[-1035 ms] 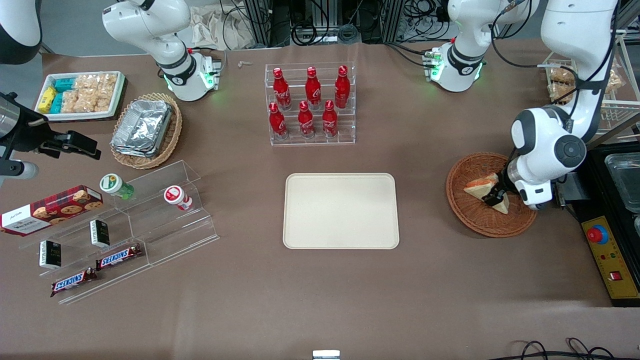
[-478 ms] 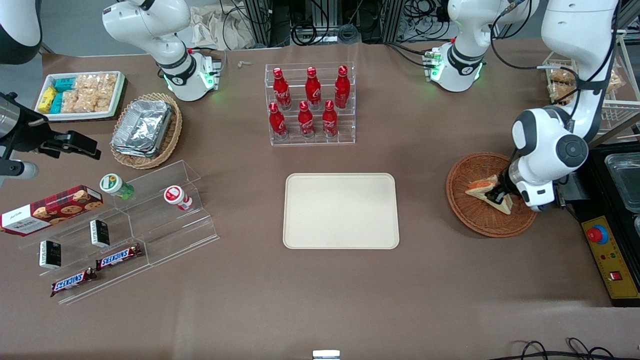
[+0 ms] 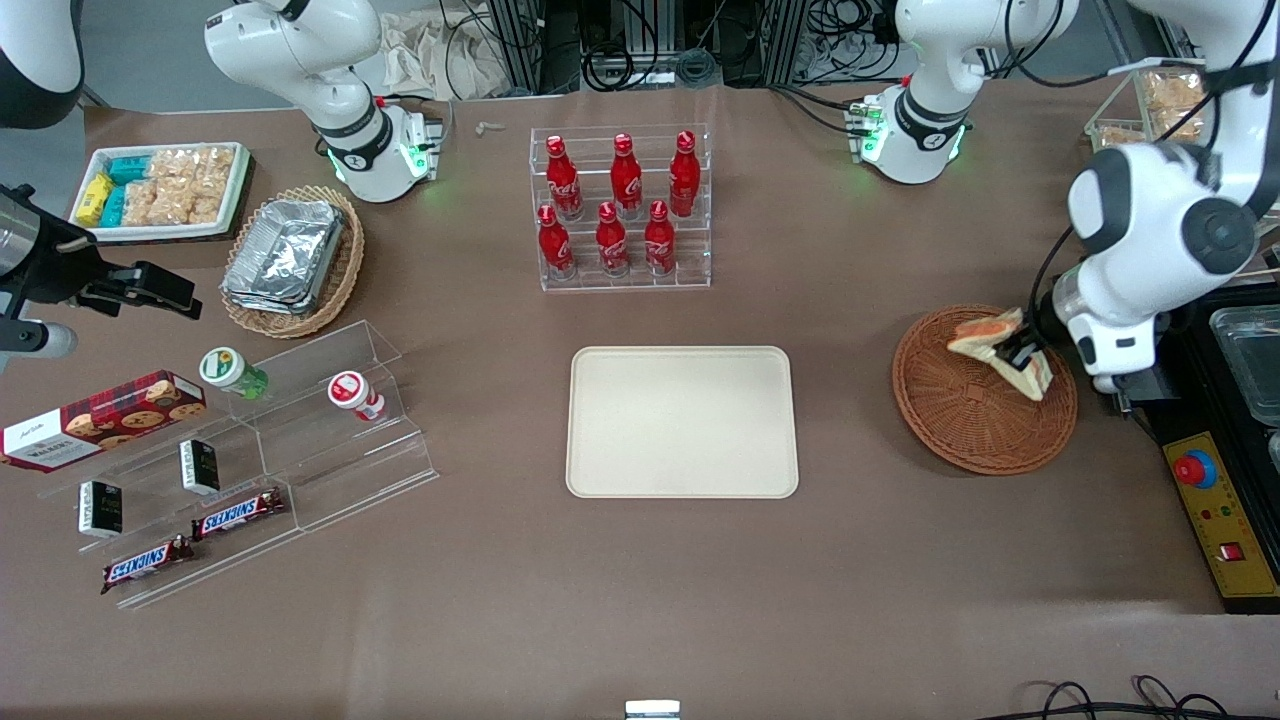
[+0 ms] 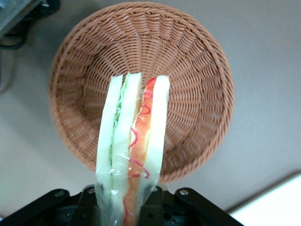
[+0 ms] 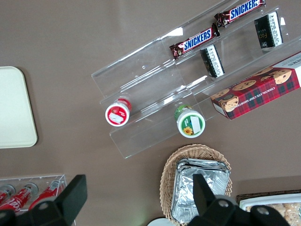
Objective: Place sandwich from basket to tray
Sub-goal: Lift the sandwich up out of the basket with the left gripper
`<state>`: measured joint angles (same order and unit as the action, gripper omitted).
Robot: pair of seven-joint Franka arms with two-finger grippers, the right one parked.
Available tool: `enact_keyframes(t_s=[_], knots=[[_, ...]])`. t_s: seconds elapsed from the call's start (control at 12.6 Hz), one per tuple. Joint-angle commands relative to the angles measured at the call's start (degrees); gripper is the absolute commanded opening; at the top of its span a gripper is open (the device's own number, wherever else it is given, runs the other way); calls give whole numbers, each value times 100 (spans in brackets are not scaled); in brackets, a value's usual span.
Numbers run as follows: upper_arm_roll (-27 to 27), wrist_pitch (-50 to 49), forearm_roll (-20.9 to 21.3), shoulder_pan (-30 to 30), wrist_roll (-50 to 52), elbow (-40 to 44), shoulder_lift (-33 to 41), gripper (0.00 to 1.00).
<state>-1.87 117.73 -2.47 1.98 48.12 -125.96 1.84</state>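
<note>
My left gripper (image 3: pixel 1018 357) is shut on the sandwich (image 3: pixel 995 340), a plastic-wrapped wedge of white bread with red-orange and green filling. It holds the sandwich in the air above the reddish-brown wicker basket (image 3: pixel 960 420). In the left wrist view the sandwich (image 4: pixel 134 141) stands between the black fingers (image 4: pixel 157 205), with the basket (image 4: pixel 197 84) below it, nothing inside. The cream-beige tray (image 3: pixel 682 421) lies flat at the table's middle, toward the parked arm from the basket, with nothing on it.
A clear rack of red bottles (image 3: pixel 620 205) stands farther from the front camera than the tray. A black control box with a red button (image 3: pixel 1215 500) lies beside the basket. A tan basket of foil containers (image 3: pixel 290 258), a snack tray (image 3: pixel 160 190) and acrylic shelves (image 3: pixel 250 460) lie toward the parked arm's end.
The gripper has risen with the sandwich, lifting it out of the basket. The arm's wrist has moved up and away from the front camera. The basket is left with nothing in it.
</note>
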Motion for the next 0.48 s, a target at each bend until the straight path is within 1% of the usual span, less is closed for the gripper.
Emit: enact_keyframes(t_s=[0.0, 0.16, 0.4], knots=[[299, -994, 36, 4, -320, 746, 63, 0], [747, -1147, 27, 4, -748, 977, 54, 0], [1486, -1024, 62, 4, -1408, 1091, -77, 0]])
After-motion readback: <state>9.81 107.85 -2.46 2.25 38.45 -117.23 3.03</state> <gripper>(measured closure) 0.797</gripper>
